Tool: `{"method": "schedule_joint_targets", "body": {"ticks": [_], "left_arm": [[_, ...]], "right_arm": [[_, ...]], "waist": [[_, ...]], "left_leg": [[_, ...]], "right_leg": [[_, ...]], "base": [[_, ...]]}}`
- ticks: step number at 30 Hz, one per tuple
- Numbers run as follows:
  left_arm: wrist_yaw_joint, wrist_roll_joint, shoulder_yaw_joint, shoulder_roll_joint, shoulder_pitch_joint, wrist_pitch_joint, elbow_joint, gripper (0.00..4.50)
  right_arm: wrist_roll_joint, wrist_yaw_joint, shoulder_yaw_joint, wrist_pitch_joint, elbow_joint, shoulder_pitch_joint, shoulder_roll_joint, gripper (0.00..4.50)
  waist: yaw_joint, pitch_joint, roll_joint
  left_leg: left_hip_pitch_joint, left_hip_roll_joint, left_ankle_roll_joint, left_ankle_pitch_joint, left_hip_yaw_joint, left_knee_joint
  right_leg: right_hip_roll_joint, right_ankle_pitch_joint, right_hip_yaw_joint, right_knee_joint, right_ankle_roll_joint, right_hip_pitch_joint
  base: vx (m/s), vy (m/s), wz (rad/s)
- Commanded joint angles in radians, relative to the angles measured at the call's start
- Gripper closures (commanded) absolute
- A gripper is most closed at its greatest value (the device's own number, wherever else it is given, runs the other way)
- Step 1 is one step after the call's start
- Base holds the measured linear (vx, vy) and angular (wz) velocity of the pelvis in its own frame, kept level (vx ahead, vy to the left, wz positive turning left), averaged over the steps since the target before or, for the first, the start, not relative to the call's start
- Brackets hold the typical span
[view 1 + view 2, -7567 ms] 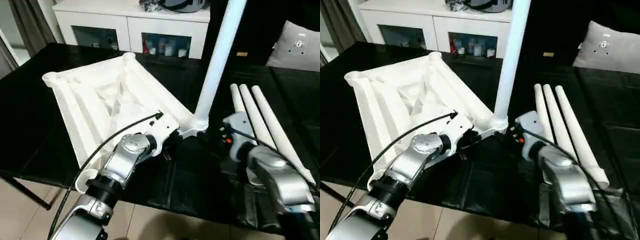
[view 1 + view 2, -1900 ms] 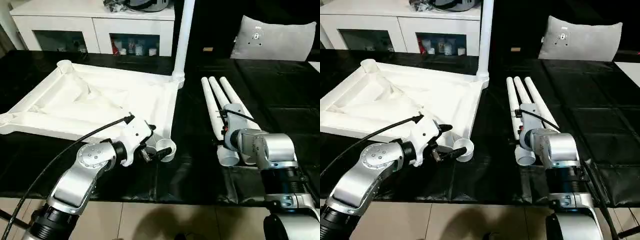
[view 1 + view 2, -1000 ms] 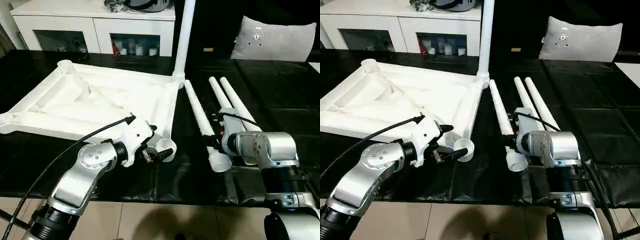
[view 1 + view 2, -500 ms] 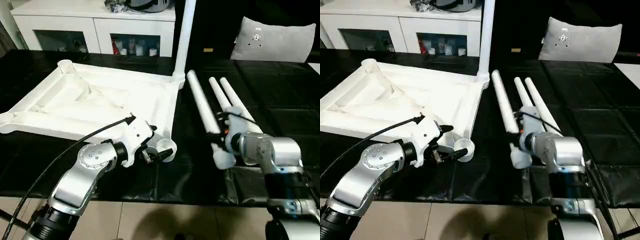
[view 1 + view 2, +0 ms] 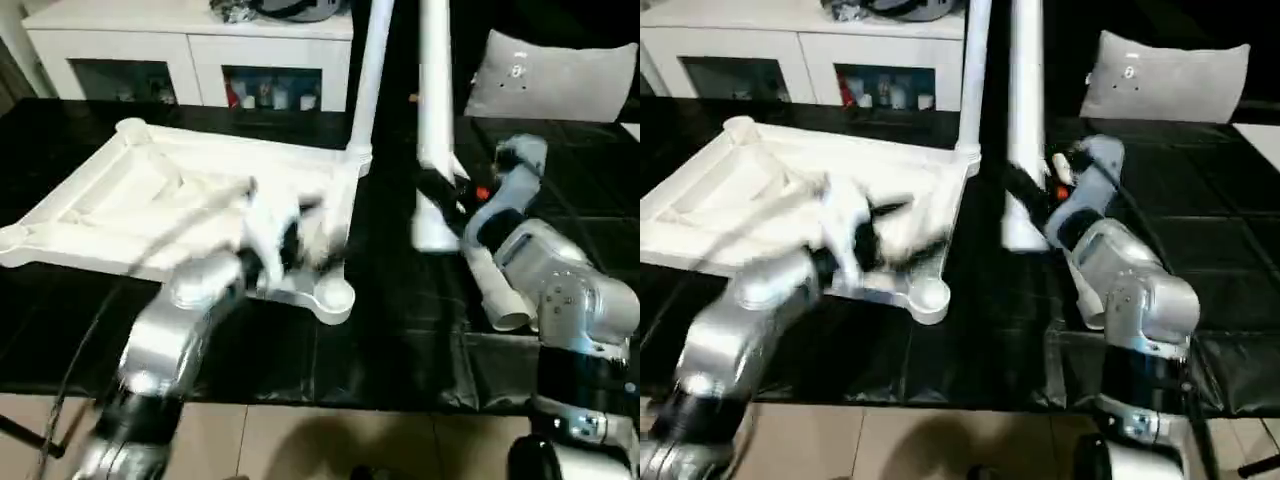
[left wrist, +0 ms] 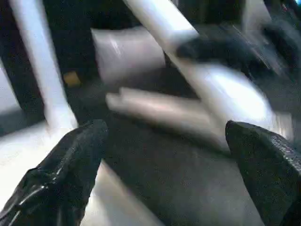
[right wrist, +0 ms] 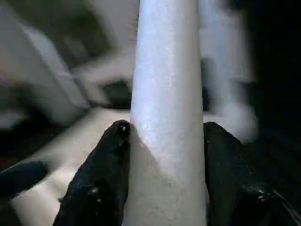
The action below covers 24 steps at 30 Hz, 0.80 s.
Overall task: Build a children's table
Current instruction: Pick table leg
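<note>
The white tabletop (image 5: 170,200) lies underside up on the black table. One leg (image 5: 368,70) stands in its far right corner socket. My right gripper (image 5: 440,195) is shut on a second leg (image 5: 435,110) and holds it upright above the table, right of the tabletop; the black fingers (image 7: 108,160) clasp it on both sides. The left gripper (image 5: 310,240), blurred, hovers over the tabletop's near right edge, just behind the empty near corner socket (image 5: 335,298). Its fingers (image 6: 61,179) stand wide open with nothing between them. Another leg (image 5: 495,290) lies behind my right forearm.
A white cabinet (image 5: 200,50) with glass doors stands behind the table. A grey cushion (image 5: 555,75) rests at the back right. The black table's front edge (image 5: 330,390) runs close to my body, with tiled floor below.
The right gripper has swung its leg from a low slant to upright and raised it. The left gripper has moved up and back from beside the near corner socket.
</note>
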Motion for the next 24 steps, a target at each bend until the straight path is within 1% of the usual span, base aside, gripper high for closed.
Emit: {"method": "schedule_joint_targets", "body": {"ticks": [1,2,3,4,5,6,7,8,9,10,11,12,13,14,15,16,18,19,20,21,22,23,24], "left_arm": [[0.046,-0.112,0.076,-0.047,-0.064,0.048,0.019,0.0],[0.058,-0.134,0.092,-0.062,-0.08,0.054,0.026,0.0],[0.098,-0.199,0.141,-0.109,-0.128,0.075,0.048,0.0],[0.098,-0.199,0.141,-0.109,-0.128,0.075,0.048,0.0],[0.125,-0.225,0.165,-0.131,-0.152,0.086,0.066,0.0],[0.146,-0.247,0.183,-0.148,-0.171,0.095,0.082,0.0],[0.168,-0.279,0.203,-0.168,-0.191,0.11,0.098,0.0],[0.183,-0.305,0.218,-0.183,-0.204,0.124,0.108,0.0],[0.186,-0.311,0.221,-0.187,-0.207,0.127,0.11,0.0],[0.202,-0.36,0.244,-0.212,-0.224,0.142,0.118,0.0],[0.214,-0.402,0.263,-0.233,-0.237,0.153,0.12,0.0],[0.227,-0.444,0.283,-0.255,-0.249,0.167,0.119,0.0],[0.228,-0.449,0.285,-0.257,-0.249,0.168,0.118,0.0],[0.234,-0.481,0.298,-0.271,-0.256,0.177,0.115,0.0],[0.234,-0.481,0.298,-0.271,-0.256,0.177,0.115,0.0],[0.239,-0.531,0.309,-0.288,-0.261,0.206,0.1,0.0],[0.239,-0.575,0.313,-0.303,-0.258,0.236,0.083,0.0],[0.237,-0.586,0.312,-0.307,-0.254,0.247,0.082,0.0],[0.237,-0.592,0.312,-0.309,-0.252,0.255,0.082,0.0],[0.233,-0.6,0.311,-0.31,-0.25,0.262,0.085,0.0],[0.232,-0.604,0.312,-0.31,-0.249,0.265,0.084,0.0],[0.212,-0.646,0.316,-0.314,-0.241,0.287,0.08,0.0],[0.212,-0.646,0.316,-0.314,-0.241,0.287,0.08,0.29]], "right_arm": [[0.094,0.078,0.007,-0.01,-0.053,0.014,0.011,2.62],[0.102,0.087,0.009,-0.008,-0.056,0.017,0.014,2.62],[0.126,0.116,0.013,0.001,-0.064,0.025,0.023,2.62],[0.126,0.116,0.013,0.001,-0.064,0.025,0.023,2.62],[0.146,0.137,0.014,0.01,-0.067,0.03,0.03,2.62],[0.163,0.152,0.015,0.019,-0.071,0.033,0.035,2.62],[0.178,0.173,0.021,0.024,-0.075,0.041,0.035,2.62],[0.187,0.189,0.026,0.027,-0.078,0.047,0.034,2.62],[0.189,0.192,0.028,0.028,-0.078,0.048,0.034,2.62],[0.2,0.207,0.038,0.03,-0.08,0.058,0.031,2.62],[0.206,0.218,0.047,0.029,-0.081,0.066,0.028,2.62],[0.212,0.225,0.057,0.027,-0.081,0.074,0.023,2.62],[0.213,0.226,0.058,0.027,-0.081,0.075,0.022,2.62],[0.217,0.23,0.064,0.025,-0.082,0.08,0.019,2.62],[0.217,0.23,0.064,0.025,-0.082,0.08,0.019,2.62],[0.23,0.239,0.071,0.025,-0.083,0.086,0.015,2.62],[0.25,0.259,0.079,0.032,-0.094,0.098,0.011,2.62],[0.261,0.27,0.082,0.038,-0.102,0.104,0.009,2.62],[0.269,0.279,0.084,0.043,-0.107,0.108,0.009,2.62],[0.277,0.288,0.086,0.049,-0.112,0.112,0.008,2.62],[0.28,0.29,0.087,0.049,-0.113,0.114,0.007,2.62],[0.298,0.305,0.094,0.057,-0.12,0.125,0.003,2.62],[0.298,0.305,0.094,0.057,-0.12,0.125,0.003,2.62]], "waist": [[0.013,-0.07,-0.007],[0.013,-0.07,-0.005],[0.016,-0.07,-0.008],[0.021,-0.068,-0.008],[0.022,-0.068,-0.013],[0.027,-0.068,-0.012],[0.028,-0.068,-0.013],[0.028,-0.067,-0.013],[0.03,-0.068,-0.016],[0.033,-0.069,-0.014],[0.037,-0.069,-0.015],[0.038,-0.069,-0.015],[0.042,-0.07,-0.017],[0.041,-0.071,-0.02],[0.044,-0.069,-0.018],[0.046,-0.069,-0.019],[0.051,-0.07,-0.018],[0.054,-0.07,-0.017],[0.055,-0.07,-0.018],[0.057,-0.071,-0.016],[0.056,-0.071,-0.018],[0.059,-0.071,-0.016],[0.06,-0.071,-0.016]], "left_leg": [[-0.013,0.033,0.077,-0.043,-0.011,-0.075],[-0.013,0.033,0.078,-0.035,-0.011,-0.075],[-0.012,0.032,0.08,-0.032,-0.009,-0.073],[-0.013,0.031,0.081,-0.035,-0.008,-0.073],[-0.014,0.03,0.083,-0.034,-0.008,-0.074],[-0.013,0.029,0.086,-0.03,-0.008,-0.073],[-0.015,0.029,0.086,-0.028,-0.009,-0.074],[-0.014,0.027,0.088,-0.031,-0.007,-0.073],[-0.014,0.027,0.087,-0.029,-0.008,-0.073],[-0.013,0.028,0.085,-0.024,-0.01,-0.073],[-0.013,0.029,0.085,-0.017,-0.008,-0.072],[-0.015,0.03,0.085,-0.015,-0.008,-0.071],[-0.015,0.032,0.089,-0.006,-0.01,-0.073],[-0.016,0.031,0.09,-0.001,-0.01,-0.073],[-0.014,0.032,0.093,-0.005,-0.009,-0.073],[-0.015,0.03,0.094,-0.002,-0.008,-0.072],[-0.015,0.03,0.095,0.006,-0.008,-0.072],[-0.013,0.032,0.097,0.011,-0.009,-0.073],[-0.014,0.031,0.098,0.016,-0.009,-0.073],[-0.015,0.033,0.103,0.025,-0.011,-0.072],[-0.016,0.032,0.105,0.031,-0.01,-0.072],[-0.016,0.031,0.104,0.032,-0.01,-0.072],[-0.016,0.032,0.102,0.031,-0.01,-0.072]], "right_leg": [[-0.071,-0.352,0.04,-0.069,-0.127,0.078],[-0.07,-0.346,0.039,-0.068,-0.133,0.078],[-0.07,-0.348,0.039,-0.068,-0.141,0.076],[-0.07,-0.365,0.038,-0.073,-0.141,0.076],[-0.069,-0.379,0.039,-0.072,-0.131,0.077],[-0.07,-0.396,0.037,-0.076,-0.119,0.077],[-0.069,-0.403,0.036,-0.075,-0.113,0.077],[-0.068,-0.416,0.036,-0.08,-0.104,0.075],[-0.069,-0.429,0.035,-0.081,-0.092,0.076],[-0.07,-0.431,0.034,-0.08,-0.088,0.076],[-0.071,-0.428,0.034,-0.082,-0.09,0.075],[-0.071,-0.421,0.034,-0.08,-0.094,0.076],[-0.07,-0.407,0.034,-0.08,-0.09,0.076],[-0.071,-0.399,0.033,-0.077,-0.095,0.077],[-0.071,-0.407,0.033,-0.081,-0.091,0.073],[-0.07,-0.412,0.034,-0.08,-0.085,0.076],[-0.07,-0.412,0.034,-0.08,-0.08,0.075],[-0.069,-0.409,0.034,-0.08,-0.077,0.074],[-0.069,-0.402,0.034,-0.079,-0.077,0.075],[-0.07,-0.387,0.034,-0.077,-0.078,0.075],[-0.069,-0.381,0.033,-0.078,-0.076,0.076],[-0.071,-0.386,0.033,-0.078,-0.078,0.077],[-0.07,-0.387,0.033,-0.078,-0.079,0.076]], "base": [[0.0,0.0,0.0],[0.0,0.0,0.0],[0.0,0.0,0.0],[0.0,0.0,0.0],[0.0,0.0,0.0],[0.0,0.0,0.0],[0.0,0.0,0.0],[0.0,0.0,0.0],[0.0,0.0,0.0],[0.0,0.0,0.0],[0.0,0.0,0.0],[0.0,0.0,0.0],[0.0,0.0,0.0],[0.0,0.0,0.0],[0.0,0.0,0.0],[0.0,0.0,0.0],[0.0,0.0,0.0],[0.0,0.0,0.0],[0.0,0.0,0.0],[0.0,0.0,0.0],[0.0,0.0,0.0],[0.0,0.0,0.0],[0.0,0.0,0.0]]}}
